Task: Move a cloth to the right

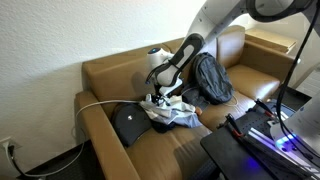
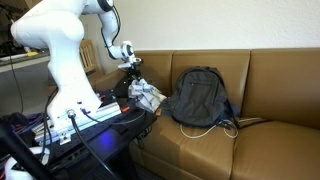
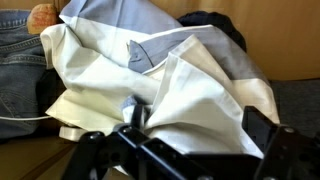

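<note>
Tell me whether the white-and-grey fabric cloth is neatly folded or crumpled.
Crumpled: the white-and-grey cloth bunches in loose, uneven creases at the gripper, with no neat folds.

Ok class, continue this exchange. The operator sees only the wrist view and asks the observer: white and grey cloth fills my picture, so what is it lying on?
Observer: The crumpled white and grey cloth lies on the seat of a brown leather sofa.
Operator: What stands near it?
Observer: A grey and black fabric backpack leans upright against the backrest, beside the pile.
Operator: Where does the arm come from?
Observer: The white robot arm reaches over from a cluttered dark stand in front of the sofa; its end effector is down at the cloth.
</note>
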Tool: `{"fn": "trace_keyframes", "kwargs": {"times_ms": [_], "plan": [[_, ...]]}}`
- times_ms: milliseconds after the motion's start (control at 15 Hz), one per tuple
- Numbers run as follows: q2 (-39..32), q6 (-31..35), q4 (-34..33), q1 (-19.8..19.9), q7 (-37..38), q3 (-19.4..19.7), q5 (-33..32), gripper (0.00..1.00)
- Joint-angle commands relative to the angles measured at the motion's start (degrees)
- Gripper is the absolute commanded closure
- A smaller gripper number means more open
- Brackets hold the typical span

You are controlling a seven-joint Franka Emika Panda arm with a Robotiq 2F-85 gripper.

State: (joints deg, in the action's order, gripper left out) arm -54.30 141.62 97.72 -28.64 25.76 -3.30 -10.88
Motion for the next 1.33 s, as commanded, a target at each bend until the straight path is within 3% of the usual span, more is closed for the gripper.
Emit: {"fn": "trace_keyframes", "kwargs": {"times_ms": [0, 267, 667, 733, 867, 1267], "plan": [[-0.86, 1.13, -0.46, -0.16, -1.39, -0.08, 1.21, 0.00], [-5.33, 6.76, -3.93, -3.83, -1.38, 2.17, -2.31, 0.00], [-15.60, 5.09, -13.18, -11.25, 2.08, 10.82, -4.36, 0.03], [-17.11, 5.33, -14.57, -11.54, 2.00, 11.28, -3.89, 0.27], [-19.63, 5.26, -17.26, -12.34, 1.91, 12.09, -3.66, 0.32], [-21.84, 5.97, -20.19, -11.07, 1.24, 10.79, -1.45, 0.74]]}}
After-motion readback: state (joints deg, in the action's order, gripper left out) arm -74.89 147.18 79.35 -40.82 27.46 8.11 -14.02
